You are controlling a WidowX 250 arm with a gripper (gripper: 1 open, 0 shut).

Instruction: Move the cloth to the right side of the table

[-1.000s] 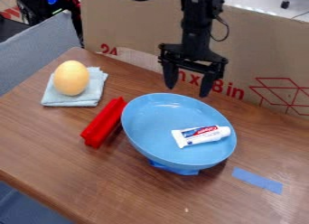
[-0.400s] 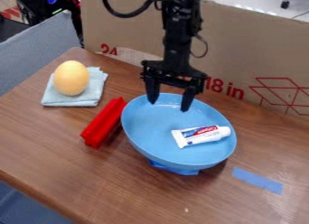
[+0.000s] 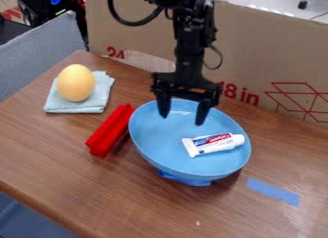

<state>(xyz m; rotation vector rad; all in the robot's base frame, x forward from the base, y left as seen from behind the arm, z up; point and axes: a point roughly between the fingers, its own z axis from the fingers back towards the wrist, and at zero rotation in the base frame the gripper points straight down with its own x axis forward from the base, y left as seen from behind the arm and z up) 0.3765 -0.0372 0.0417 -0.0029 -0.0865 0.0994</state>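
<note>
The cloth (image 3: 58,103) is a pale blue-green folded square at the left of the brown table (image 3: 64,170), with a yellow-orange egg-shaped object (image 3: 76,83) resting on it. My gripper (image 3: 185,109) hangs open over the far rim of the round blue plate (image 3: 167,136), well to the right of the cloth. Nothing sits between its black fingers (image 3: 164,105).
A toothpaste tube (image 3: 213,142) lies in the plate. A red block (image 3: 110,129) sits between cloth and plate. A cardboard box (image 3: 275,59) with red print stands along the back. A blue tape strip (image 3: 273,193) marks the front right.
The gripper has moved left and down, from in front of the box to just above the plate's far rim. It stayed open. Nothing else moved.
</note>
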